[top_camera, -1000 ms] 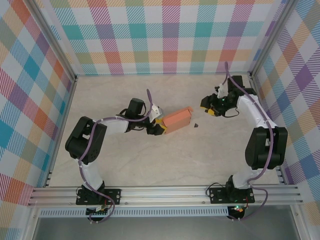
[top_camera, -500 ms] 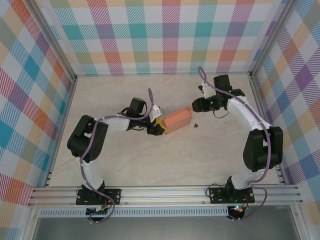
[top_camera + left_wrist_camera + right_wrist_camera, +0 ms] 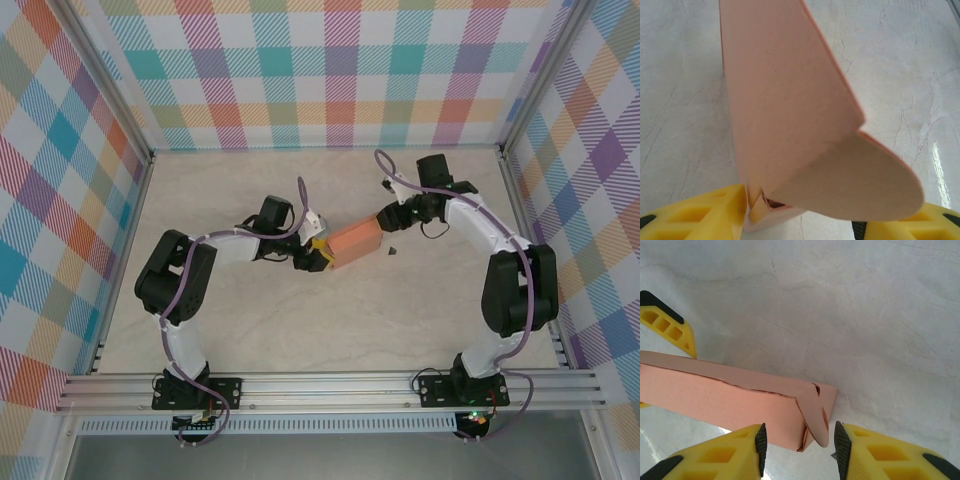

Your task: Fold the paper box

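Closing your right tool [image 3: 799, 432] here could crush the loose rounded card flap [image 3: 816, 415]: its jaws stand apart, astride one end of the salmon-orange thin card paper box [image 3: 720, 400]. The other end lies between the fingers of your left tool [image 3: 805, 217]; clenched or not, I cannot tell.

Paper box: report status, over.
Left gripper around one end of the paper box. Right gripper open, jaws straddling the other end's flap. Box formed, that flap untucked. Small dark scrap on table nearby, not blocking.
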